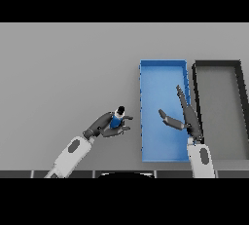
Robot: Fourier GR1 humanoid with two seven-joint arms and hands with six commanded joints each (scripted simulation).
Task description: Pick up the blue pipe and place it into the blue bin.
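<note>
Two trays lie side by side on the plain grey table (63, 73): a shallow rectangular blue bin (146, 112) with a raised rim, and to its right, just beside it, a dark grey rectangular bin (221, 107) of much the same shape. Both run lengthwise away from the robot.

The left hand (104, 124) sits to the left of the blue bin, near its long left wall but outside it. Its dark fingers and thumb are curled round a short blue pipe (116, 120), a small cylinder with a dark cap at its far end. The pipe tilts slightly, its capped end pointing away from the robot and toward the bin. Whether the pipe is clear of the table surface cannot be told from this view.

The right hand (188, 119) shows over the right part of the blue bin, near the wall it shares with the dark grey bin. Its fingers are stretched out straight, pointing away from the robot, with the thumb spread out to the left. It holds nothing.
</note>
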